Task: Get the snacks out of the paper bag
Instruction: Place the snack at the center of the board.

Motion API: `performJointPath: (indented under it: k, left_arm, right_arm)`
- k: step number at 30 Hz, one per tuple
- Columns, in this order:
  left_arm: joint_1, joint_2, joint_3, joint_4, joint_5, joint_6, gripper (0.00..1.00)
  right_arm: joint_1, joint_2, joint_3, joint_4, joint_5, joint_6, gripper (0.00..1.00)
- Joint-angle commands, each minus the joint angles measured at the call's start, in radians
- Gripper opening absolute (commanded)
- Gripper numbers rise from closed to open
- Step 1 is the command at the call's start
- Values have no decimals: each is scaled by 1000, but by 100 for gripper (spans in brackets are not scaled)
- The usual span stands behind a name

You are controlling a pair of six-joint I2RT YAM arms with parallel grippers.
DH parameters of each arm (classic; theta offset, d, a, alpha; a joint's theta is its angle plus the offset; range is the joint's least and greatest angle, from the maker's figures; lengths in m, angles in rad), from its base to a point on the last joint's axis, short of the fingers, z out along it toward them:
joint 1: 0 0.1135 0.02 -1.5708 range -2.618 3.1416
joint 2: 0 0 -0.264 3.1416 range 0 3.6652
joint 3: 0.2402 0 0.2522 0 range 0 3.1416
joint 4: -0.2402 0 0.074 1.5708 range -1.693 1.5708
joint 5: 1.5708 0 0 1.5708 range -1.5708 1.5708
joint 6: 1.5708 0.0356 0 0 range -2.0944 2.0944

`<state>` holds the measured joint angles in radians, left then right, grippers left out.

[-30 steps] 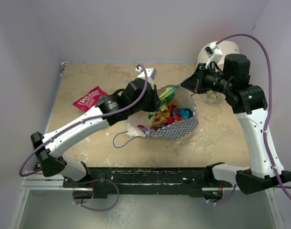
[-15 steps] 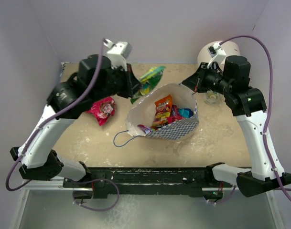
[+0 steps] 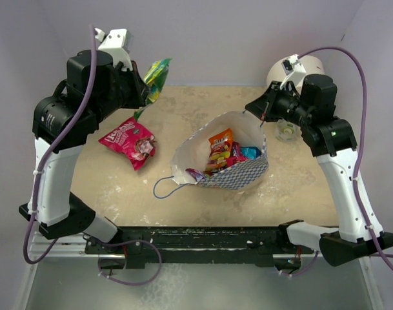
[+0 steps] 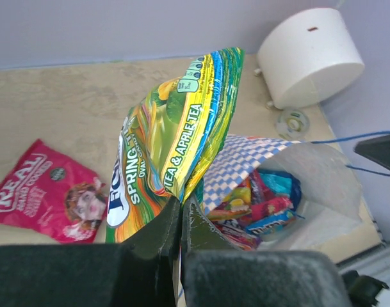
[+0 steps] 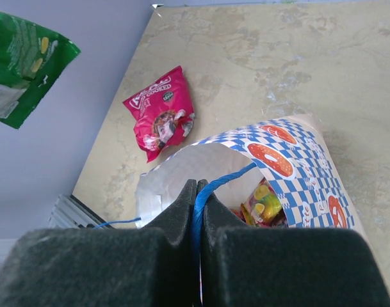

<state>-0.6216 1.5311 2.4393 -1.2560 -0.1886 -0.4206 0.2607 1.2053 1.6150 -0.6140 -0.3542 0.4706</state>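
Note:
The paper bag lies open at the table's middle, white inside, blue-checked outside; it also shows in the right wrist view and the left wrist view. Several snacks lie inside it. My left gripper is shut on a yellow-green snack packet, held high over the far left of the table; its printed front fills the left wrist view. My right gripper is shut on the bag's blue cord handle, holding the bag's mouth up. A pink snack packet lies on the table at left.
A large white cylinder stands at the back right, with a small clear round object beside it. The bag's other blue cord handle loops out on the table toward the near edge. Walls close in the left, back and right.
My left gripper has lifted the yellow-green packet out of the bag and carried it up and to the far left. The right gripper holds the handle in place.

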Motion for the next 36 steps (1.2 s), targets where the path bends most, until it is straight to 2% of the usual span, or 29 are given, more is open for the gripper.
performJointPath:
  k: [1, 4, 8, 11, 14, 17, 19, 23, 26, 29, 33, 36]
  left_arm:
    - [20, -52, -56, 35, -235, 32, 0]
    - [59, -40, -116, -18, -423, -50, 0]
    - [102, -13, -214, -45, -542, -115, 0]
    - [147, -37, -396, 38, -564, -127, 0]
    - [174, -40, -571, 163, -595, -65, 0]
    - [201, -18, -699, 271, -675, 14, 0]
    - [242, 3, -761, 341, -680, 64, 0]
    - [308, 86, -767, 409, -583, 87, 0]
    - [308, 174, -753, 440, -535, 80, 0]
    - [308, 250, -821, 522, -470, 69, 0]
    - [309, 362, -825, 528, -288, 20, 0]
    - [306, 369, -859, 550, -165, -49, 0]
  right_arm:
    - [-1, -25, 23, 115, -20, 0, 0]
    - [-1, -34, 15, 111, -12, -18, 0]
    - [-1, -50, -3, 102, 10, -33, 0]
    - [-1, -55, -8, 90, 25, -44, 0]
    - [-1, -55, -18, 86, 19, -43, 0]
    - [-1, -66, -52, 101, 24, -47, 0]
    - [-1, -76, -74, 109, 36, -62, 0]
    - [-1, -81, -95, 113, 49, -69, 0]
    - [-1, -78, -96, 113, 51, -78, 0]
    - [-1, -83, -102, 114, 76, -84, 0]
    - [-3, -94, -95, 109, 110, -92, 0]
    - [-3, -98, -96, 107, 115, -90, 0]
